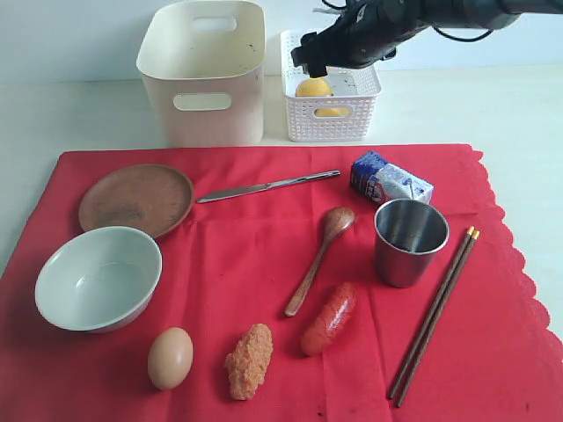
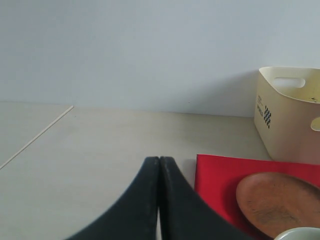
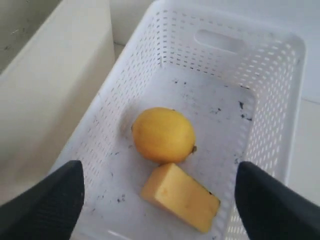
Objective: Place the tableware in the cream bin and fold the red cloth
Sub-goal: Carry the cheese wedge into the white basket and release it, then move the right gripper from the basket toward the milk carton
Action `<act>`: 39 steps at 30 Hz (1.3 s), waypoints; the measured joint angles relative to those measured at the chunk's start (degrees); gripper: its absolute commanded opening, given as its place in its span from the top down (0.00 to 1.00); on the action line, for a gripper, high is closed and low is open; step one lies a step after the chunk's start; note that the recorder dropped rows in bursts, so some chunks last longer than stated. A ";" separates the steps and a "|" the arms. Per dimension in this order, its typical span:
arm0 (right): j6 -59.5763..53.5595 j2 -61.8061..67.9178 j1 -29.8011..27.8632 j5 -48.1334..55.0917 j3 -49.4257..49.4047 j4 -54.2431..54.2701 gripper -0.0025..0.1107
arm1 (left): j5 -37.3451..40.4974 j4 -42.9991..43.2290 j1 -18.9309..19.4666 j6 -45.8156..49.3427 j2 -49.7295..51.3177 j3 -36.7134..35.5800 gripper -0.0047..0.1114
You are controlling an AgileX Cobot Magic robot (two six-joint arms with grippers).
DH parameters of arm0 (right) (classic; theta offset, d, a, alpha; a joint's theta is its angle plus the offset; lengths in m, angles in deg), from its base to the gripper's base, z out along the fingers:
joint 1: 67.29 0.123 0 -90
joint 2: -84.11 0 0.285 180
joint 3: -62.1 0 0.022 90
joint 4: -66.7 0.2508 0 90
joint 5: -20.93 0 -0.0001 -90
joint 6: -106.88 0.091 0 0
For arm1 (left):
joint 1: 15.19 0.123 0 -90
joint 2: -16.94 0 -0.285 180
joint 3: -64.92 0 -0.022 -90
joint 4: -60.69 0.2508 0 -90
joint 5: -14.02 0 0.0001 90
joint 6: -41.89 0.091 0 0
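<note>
Right gripper (image 3: pixel 160 172) spread wide over the top-centre basket (image 1: pixel 331 123), lemon (image 3: pixel 163 135) and probably cheese (image 3: pixel 181 197) inside; left gripper (image 2: pixel 159 165) pressed together.

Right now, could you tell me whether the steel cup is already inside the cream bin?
No, the steel cup stands upright on the red cloth beside the chopsticks, well apart from the cream bin.

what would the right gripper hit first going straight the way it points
The right gripper would probably meet the cheese wedge in the white basket, the lemon close beside it; depth unclear.
</note>
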 measured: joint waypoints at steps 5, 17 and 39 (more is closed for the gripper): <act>0.00 -4.43 0.00 7.48 0.00 -0.46 0.46 | 0.00 0.00 0.00 0.00 0.00 0.00 0.95; -0.64 -13.07 0.00 18.29 -3.11 -0.46 0.98 | 0.00 0.00 0.00 0.00 0.00 0.00 0.95; -20.52 -36.01 12.90 6.28 -38.59 15.60 0.93 | 0.00 0.00 0.00 0.00 0.00 0.00 0.95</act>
